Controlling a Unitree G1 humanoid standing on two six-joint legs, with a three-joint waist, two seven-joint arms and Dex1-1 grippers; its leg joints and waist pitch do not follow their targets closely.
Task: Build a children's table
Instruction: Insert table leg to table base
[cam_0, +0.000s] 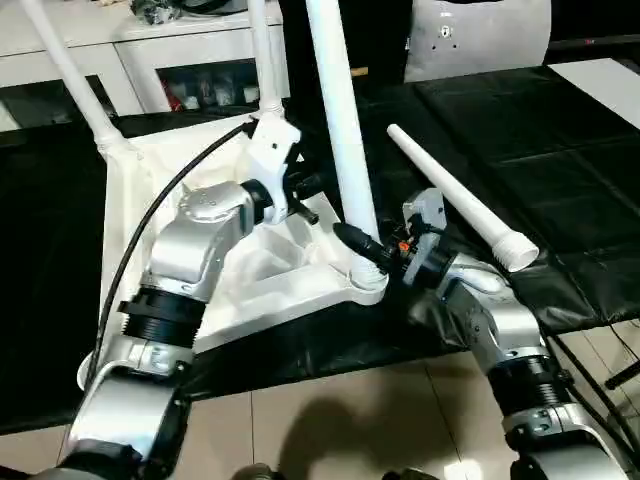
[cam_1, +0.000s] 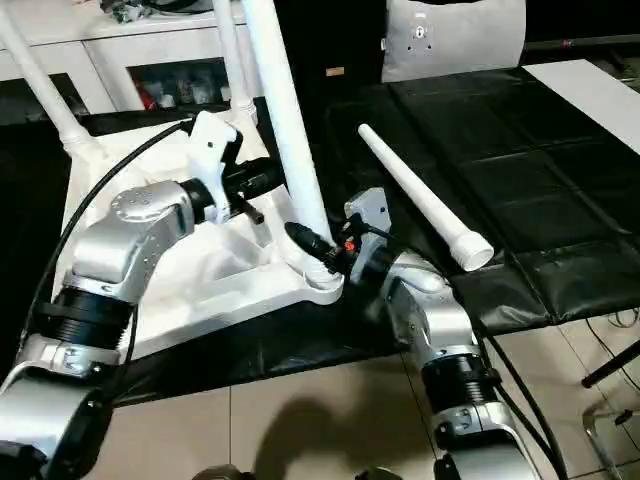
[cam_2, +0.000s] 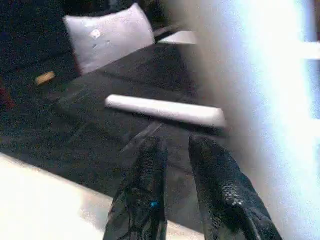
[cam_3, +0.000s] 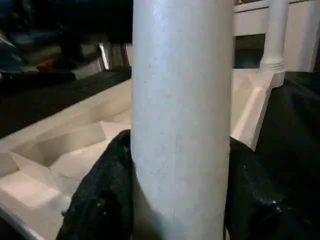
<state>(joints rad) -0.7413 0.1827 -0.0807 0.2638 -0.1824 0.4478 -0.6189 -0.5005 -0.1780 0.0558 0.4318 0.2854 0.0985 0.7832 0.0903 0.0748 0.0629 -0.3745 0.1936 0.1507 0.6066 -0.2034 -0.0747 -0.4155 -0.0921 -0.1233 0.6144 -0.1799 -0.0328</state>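
The white tabletop (cam_0: 125, 215) lies underside up on the black mat. Two legs stand in its far corner sockets (cam_0: 70, 70) (cam_0: 265, 55). A third leg (cam_0: 340, 110) stands upright in the near right socket, and my right gripper (cam_0: 365, 245) is shut on its base, one finger on each side (cam_3: 107, 190). My left gripper (cam_0: 305, 195) hovers over the tabletop just left of that leg. Its fingers (cam_2: 145, 170) stand slightly apart with nothing between them. A fourth leg (cam_0: 455, 200) lies loose on the mat to the right.
A white cabinet (cam_0: 150, 50) stands behind the tabletop. A grey cushion (cam_0: 480, 35) leans at the back right. The black mat (cam_0: 560, 150) ends at tiled floor (cam_0: 350, 410) near me. A white board (cam_0: 610, 75) lies at the far right.
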